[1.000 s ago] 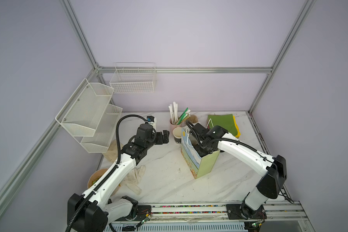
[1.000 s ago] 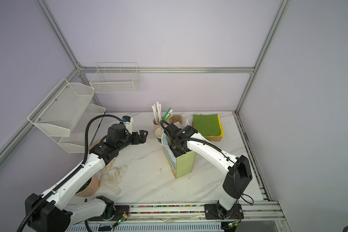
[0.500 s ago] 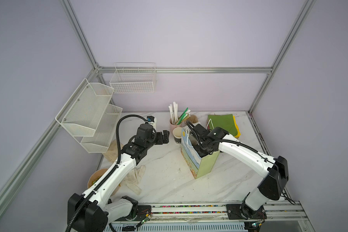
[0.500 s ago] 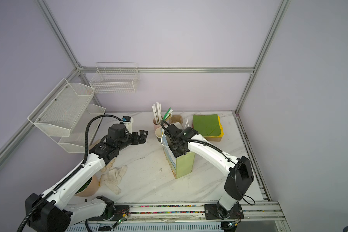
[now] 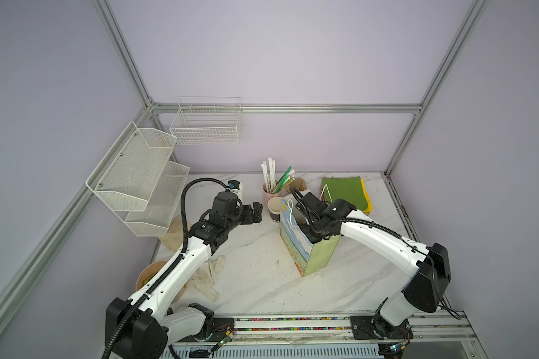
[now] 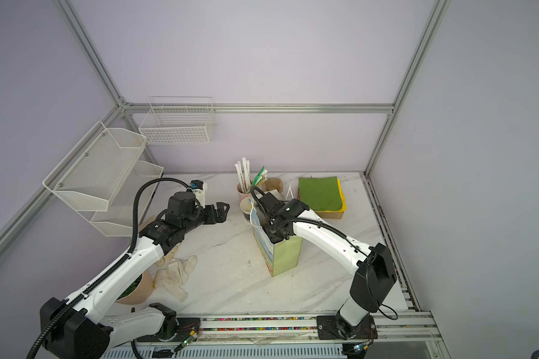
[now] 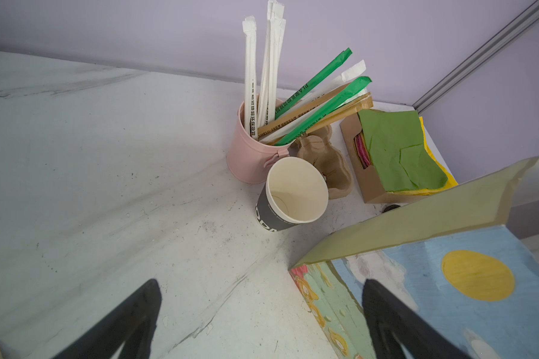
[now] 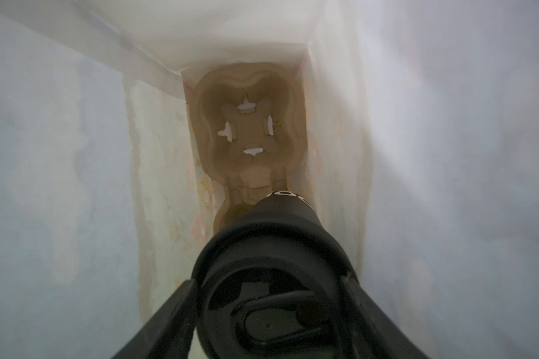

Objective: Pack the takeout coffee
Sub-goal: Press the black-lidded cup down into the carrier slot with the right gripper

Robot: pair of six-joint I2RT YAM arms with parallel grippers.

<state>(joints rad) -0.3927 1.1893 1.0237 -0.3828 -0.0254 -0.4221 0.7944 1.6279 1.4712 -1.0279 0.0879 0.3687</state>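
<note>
The takeout coffee (image 8: pixel 271 298), a black cup with a black lid, hangs inside the paper bag (image 5: pixel 318 258) over the near pocket of a brown pulp cup carrier (image 8: pixel 249 124) lying on the bag's floor. My right gripper (image 8: pixel 269 289) is shut on the cup, one finger against each side just below the lid. In both top views the right wrist (image 5: pixel 333 211) dips into the bag's open top, which hides the fingers and the cup. My left gripper (image 5: pixel 257 213) hovers open and empty left of the bag (image 7: pixel 448 279), above the table.
A lidless black cup (image 7: pixel 293 192) stands by a pink cup of straws (image 7: pixel 252 149) behind the bag. A spare carrier (image 7: pixel 324 155) and a box of green napkins (image 5: pixel 346 189) sit at the back right. Gloves (image 5: pixel 206 276), a bowl (image 5: pixel 147 276) and wire shelves (image 5: pixel 137 177) are at the left.
The right arm has shifted only slightly at the bag's mouth. The left arm has not moved.
</note>
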